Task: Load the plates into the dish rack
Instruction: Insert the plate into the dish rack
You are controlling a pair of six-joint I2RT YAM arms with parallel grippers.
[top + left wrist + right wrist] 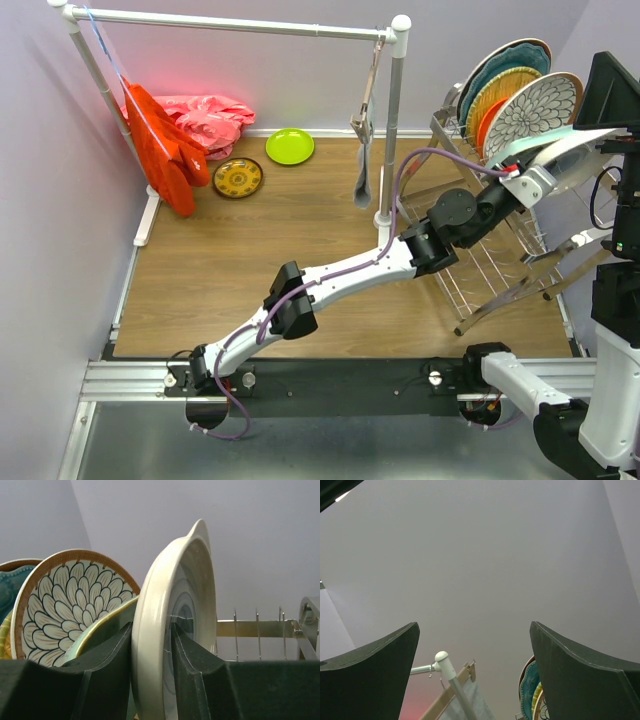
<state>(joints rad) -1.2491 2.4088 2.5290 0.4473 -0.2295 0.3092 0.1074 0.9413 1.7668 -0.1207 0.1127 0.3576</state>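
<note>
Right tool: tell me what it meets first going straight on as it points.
Nothing close: the right tool is open and faces only bare grey wall; its distance is unclear.

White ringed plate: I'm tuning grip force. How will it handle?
The white ringed plate looks glazed and stiff, probably slippery and chippable. Pinched at its rim by the left fingers, it may pivot. On edge it could roll along the dish rack.

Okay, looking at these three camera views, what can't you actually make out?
Bottom edge of the white ringed plate: left wrist view, left fingers cover it, so seating between the dish rack tines is unknowable.
Most of the mint tray: left wrist view, behind that plate and finger.
Pattern of the yellow-brown plate: top view, too small.
</note>
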